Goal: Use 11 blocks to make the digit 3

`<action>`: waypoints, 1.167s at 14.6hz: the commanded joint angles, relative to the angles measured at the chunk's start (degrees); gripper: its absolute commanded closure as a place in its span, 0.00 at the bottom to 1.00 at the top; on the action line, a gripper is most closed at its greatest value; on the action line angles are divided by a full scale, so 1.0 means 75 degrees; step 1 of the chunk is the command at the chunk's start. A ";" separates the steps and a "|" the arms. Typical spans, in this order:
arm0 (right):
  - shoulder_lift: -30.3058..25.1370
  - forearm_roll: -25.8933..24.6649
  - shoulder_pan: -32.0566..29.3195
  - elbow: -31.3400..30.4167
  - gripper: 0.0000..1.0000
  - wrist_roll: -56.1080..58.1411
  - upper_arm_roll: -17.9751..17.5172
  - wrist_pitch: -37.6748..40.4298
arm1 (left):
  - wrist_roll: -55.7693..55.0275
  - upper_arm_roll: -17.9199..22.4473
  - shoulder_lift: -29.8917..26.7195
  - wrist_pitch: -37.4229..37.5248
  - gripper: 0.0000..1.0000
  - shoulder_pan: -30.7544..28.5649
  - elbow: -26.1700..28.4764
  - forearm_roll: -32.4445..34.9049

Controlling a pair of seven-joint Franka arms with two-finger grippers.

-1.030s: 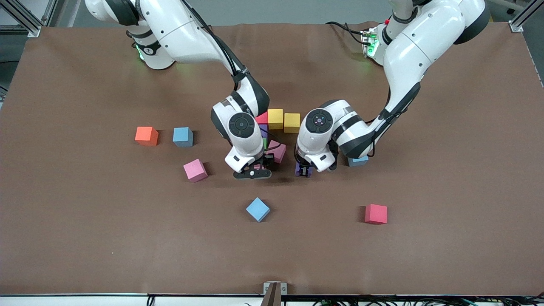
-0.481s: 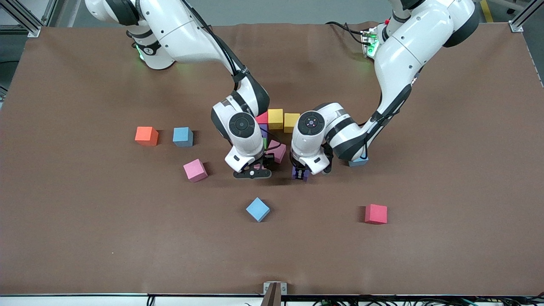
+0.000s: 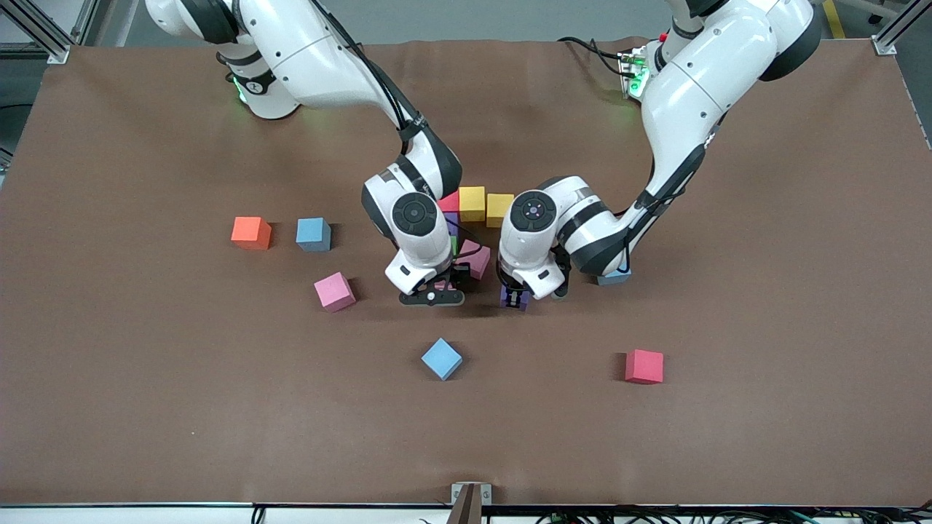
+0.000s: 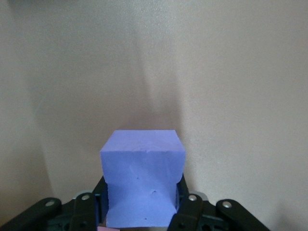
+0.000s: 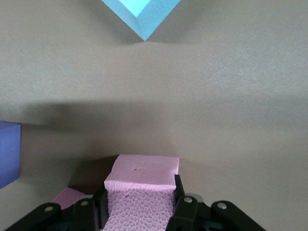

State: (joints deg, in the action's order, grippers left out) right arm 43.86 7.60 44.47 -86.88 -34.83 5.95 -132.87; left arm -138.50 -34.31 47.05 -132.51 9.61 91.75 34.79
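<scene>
**Both grippers clamped on cubes beside the half-built figure**

Between the black fingers of the left gripper (image 4: pixel 142 211) sits a small matte purple foam cube (image 4: pixel 142 180), pinched on two of its sides; the front view shows that gripper (image 3: pixel 515 297) low over the brown table mat (image 3: pixel 145 407), just off the cluster of cubes toward the left arm's end. The right gripper (image 5: pixel 139 211) likewise pinches a small matte pink foam cube (image 5: pixel 141 192), and in the front view it (image 3: pixel 434 295) hangs low over the mat at the cluster's front edge.

Taking that cluster (image 3: pixel 470 225) as the landmark: it holds two yellow cubes (image 3: pixel 486 205) side by side at its farthest row, a red cube (image 3: pixel 450 203) touching them, slivers of purple and green under the right wrist, and a tilted pink cube (image 3: pixel 477 258) nearer the camera. Another pink cube (image 3: pixel 334 291) lies apart from the cluster toward the right arm's end, with a blue cube (image 3: pixel 313 233) and an orange cube (image 3: pixel 251 232) farther that way. A light blue cube (image 3: pixel 441 358) lies nearer the camera than the cluster. A second red cube (image 3: pixel 644 366) lies nearer the camera and toward the left arm's end, and one more light blue cube (image 3: pixel 615 275) peeks from under the left arm.
</scene>
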 commanded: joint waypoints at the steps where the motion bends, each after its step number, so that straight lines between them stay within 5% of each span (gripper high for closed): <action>1: -0.0152 0.0053 0.0035 -0.0346 0.92 -0.0126 -0.0091 -0.0049 | -0.0073 0.0052 0.0137 0.0020 0.69 0.0078 -0.0198 0.0049; 4: -0.0152 0.0041 0.0035 -0.0322 0.66 -0.0125 -0.0079 -0.0014 | -0.0084 0.0052 0.0137 0.0020 0.69 0.0090 -0.0198 0.0049; 5: -0.0152 0.0006 0.0023 -0.0299 0.01 -0.0091 -0.0079 -0.0002 | -0.0084 0.0052 0.0137 0.0020 0.69 0.0090 -0.0209 0.0037; 17: -0.0643 -0.0029 -0.0210 -0.0135 0.00 0.0015 -0.0044 0.0266 | -0.0108 0.0052 0.0137 0.0020 0.69 0.0266 -0.0362 -0.0350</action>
State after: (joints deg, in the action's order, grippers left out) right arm 42.36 7.59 44.25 -86.17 -34.77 6.09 -132.50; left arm -138.78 -34.31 47.17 -132.65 10.22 90.95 33.36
